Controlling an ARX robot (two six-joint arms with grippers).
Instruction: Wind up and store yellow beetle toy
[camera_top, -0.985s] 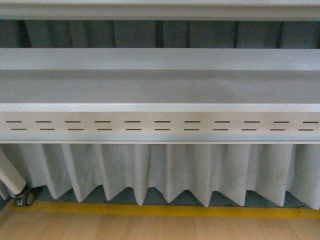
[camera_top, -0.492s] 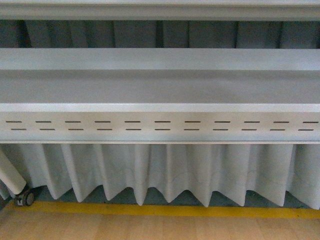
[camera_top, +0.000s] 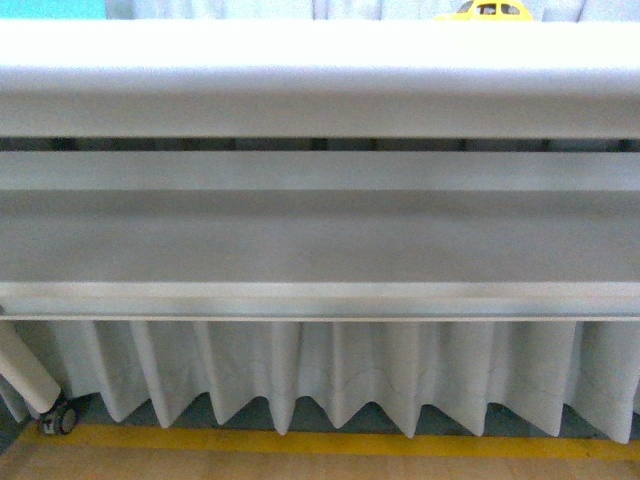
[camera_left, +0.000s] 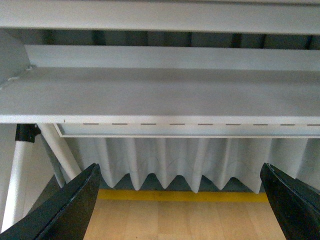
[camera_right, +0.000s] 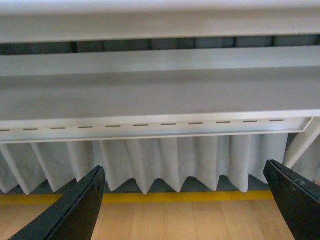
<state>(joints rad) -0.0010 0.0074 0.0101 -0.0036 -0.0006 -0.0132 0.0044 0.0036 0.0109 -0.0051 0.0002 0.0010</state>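
Shelf (camera_top: 320, 240) matt grey metal; curtain (camera_top: 330, 365) pleated cloth; floor (camera_right: 190, 220) smooth wood; yellow beetle toy (camera_top: 487, 11) perhaps glossy plastic.

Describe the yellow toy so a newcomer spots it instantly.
In the front view a white rack fills the frame. Above its top rail, right of centre at the picture's upper edge, the beetle toy peeks out. It is the only yellow thing up there; the yellow floor stripe lies below.

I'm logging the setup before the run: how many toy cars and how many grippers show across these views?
Toy cars: 1, the yellow beetle toy, only its top in view
Grippers: 2, the left gripper and the right gripper, both open
Total: 3
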